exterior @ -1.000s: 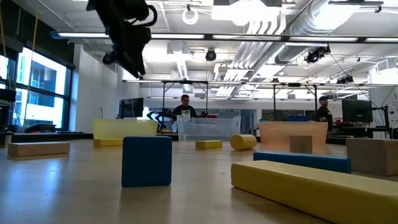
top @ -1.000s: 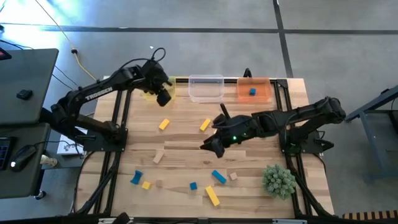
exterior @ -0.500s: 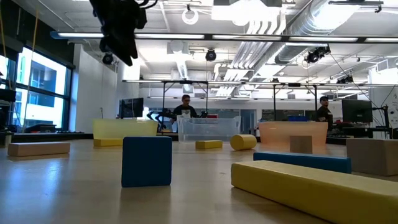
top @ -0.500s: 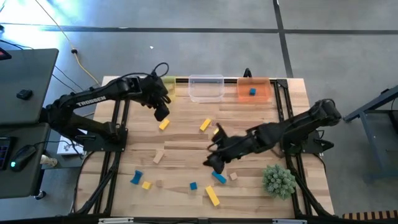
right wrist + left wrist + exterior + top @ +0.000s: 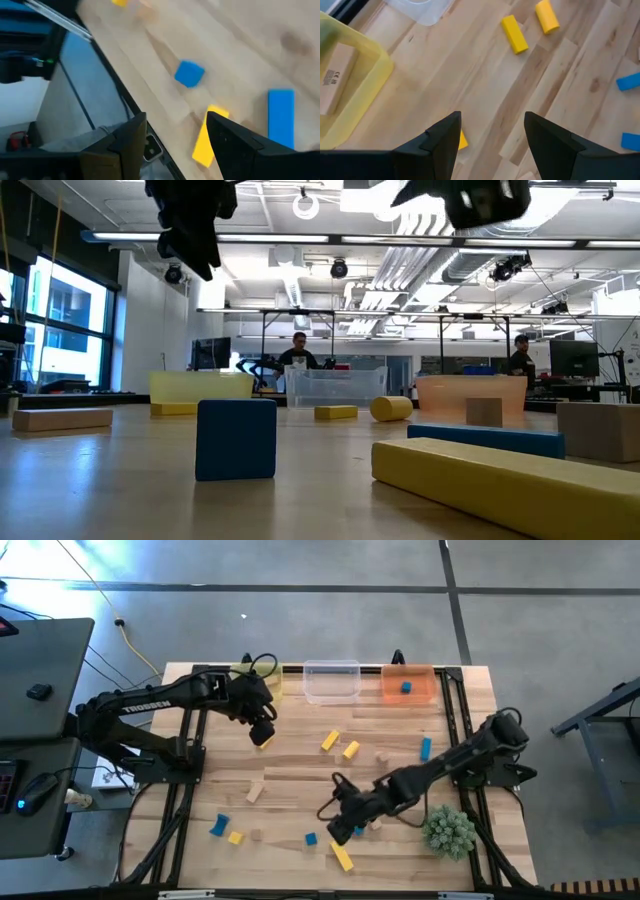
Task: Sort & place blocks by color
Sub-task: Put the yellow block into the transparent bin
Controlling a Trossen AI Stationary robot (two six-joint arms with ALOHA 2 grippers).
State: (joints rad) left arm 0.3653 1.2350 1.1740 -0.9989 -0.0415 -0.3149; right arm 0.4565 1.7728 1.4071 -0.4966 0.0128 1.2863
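Two dark arms work over a wooden table [image 5: 300,770] strewn with blocks. The left gripper [image 5: 263,732], jaws apart and holding nothing, hangs directly above a yellow block [image 5: 461,140] near the yellow tub [image 5: 262,682] at the table's far edge. The right gripper [image 5: 341,828], jaws also apart and empty, reaches toward the near edge, well above a long yellow bar [image 5: 342,856] and a small blue cube [image 5: 311,839]. Other yellow, blue and tan blocks lie scattered across the middle; one blue block [image 5: 405,687] sits inside the orange tub [image 5: 408,694]. A green spiky ball [image 5: 447,829] rests at the near right corner.
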